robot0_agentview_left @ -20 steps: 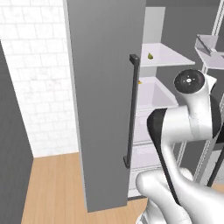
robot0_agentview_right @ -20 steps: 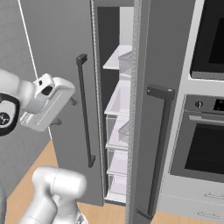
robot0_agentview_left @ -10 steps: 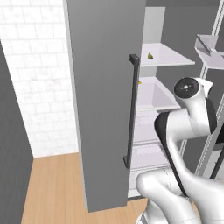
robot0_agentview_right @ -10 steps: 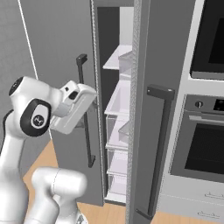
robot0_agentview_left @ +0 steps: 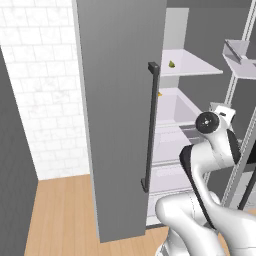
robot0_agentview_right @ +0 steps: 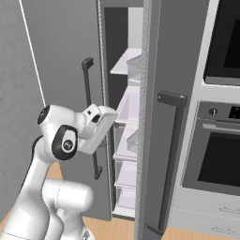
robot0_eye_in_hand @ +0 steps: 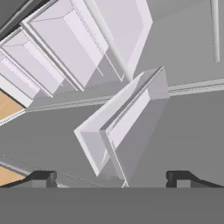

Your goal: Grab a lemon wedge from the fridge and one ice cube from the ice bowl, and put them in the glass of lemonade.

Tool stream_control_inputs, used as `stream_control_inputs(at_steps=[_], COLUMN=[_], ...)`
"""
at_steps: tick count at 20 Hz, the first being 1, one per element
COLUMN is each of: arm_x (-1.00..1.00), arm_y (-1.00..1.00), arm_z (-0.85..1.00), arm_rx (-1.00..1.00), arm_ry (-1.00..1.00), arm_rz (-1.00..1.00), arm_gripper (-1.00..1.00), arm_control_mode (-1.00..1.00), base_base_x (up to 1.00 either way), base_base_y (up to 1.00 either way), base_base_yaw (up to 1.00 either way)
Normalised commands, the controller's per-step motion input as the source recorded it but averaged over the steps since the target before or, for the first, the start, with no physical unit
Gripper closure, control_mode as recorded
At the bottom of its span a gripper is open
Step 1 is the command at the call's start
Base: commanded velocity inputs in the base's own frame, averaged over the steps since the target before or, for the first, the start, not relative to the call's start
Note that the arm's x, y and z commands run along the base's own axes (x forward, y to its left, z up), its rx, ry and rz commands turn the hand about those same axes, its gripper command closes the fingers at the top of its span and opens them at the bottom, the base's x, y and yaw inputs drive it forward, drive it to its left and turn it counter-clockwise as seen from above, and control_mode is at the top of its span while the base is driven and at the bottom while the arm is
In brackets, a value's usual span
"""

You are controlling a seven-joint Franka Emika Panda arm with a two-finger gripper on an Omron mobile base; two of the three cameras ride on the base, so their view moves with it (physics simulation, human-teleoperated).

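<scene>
Grey fridge (robot0_agentview_left: pixel 120 115) door swung open, frame centre, so I can reach shelves. Small yellowish item, likely lemon wedge (robot0_agentview_left: pixel 171 64), by door edge on shelf below, upper right. Gripper (robot0_eye_in_hand: pixel 111 177) spread wide, empty, facing door bin (robot0_eye_in_hand: pixel 127 127).

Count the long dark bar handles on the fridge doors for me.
2. One handle runs down the swung-open left door; the other handle is on the right door beside the oven. No others visible.

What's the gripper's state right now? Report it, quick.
Gripper: open, jaws wide apart, holding nothing, pointed into the fridge.
</scene>
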Motion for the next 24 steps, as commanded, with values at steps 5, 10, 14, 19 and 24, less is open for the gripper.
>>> stream_control_inputs(at_steps=[5,10,14,19,24], arm_x=[0.65,0.57,0.53,0.26,-0.53], arm_y=[-0.03,-0.19,-0.39,-0.61,-1.0], arm_z=[-0.37,-0.02,0.0,0.0,0.0], arm_rx=[-0.02,0.0,0.0,0.0,0.0], arm_ry=[-0.02,0.0,0.0,0.0,0.0], arm_rz=[0.0,-0.04,-0.06,-0.11,-0.22], arm_gripper=[-1.0,-1.0,-1.0,-1.0,-1.0], arm_control_mode=[-1.0,-1.0,-1.0,-1.0,-1.0], base_base_x=[0.0,0.0,0.0,0.0,0.0], base_base_y=[0.0,0.0,0.0,0.0,0.0], base_base_yaw=[0.0,0.0,0.0,0.0,0.0])
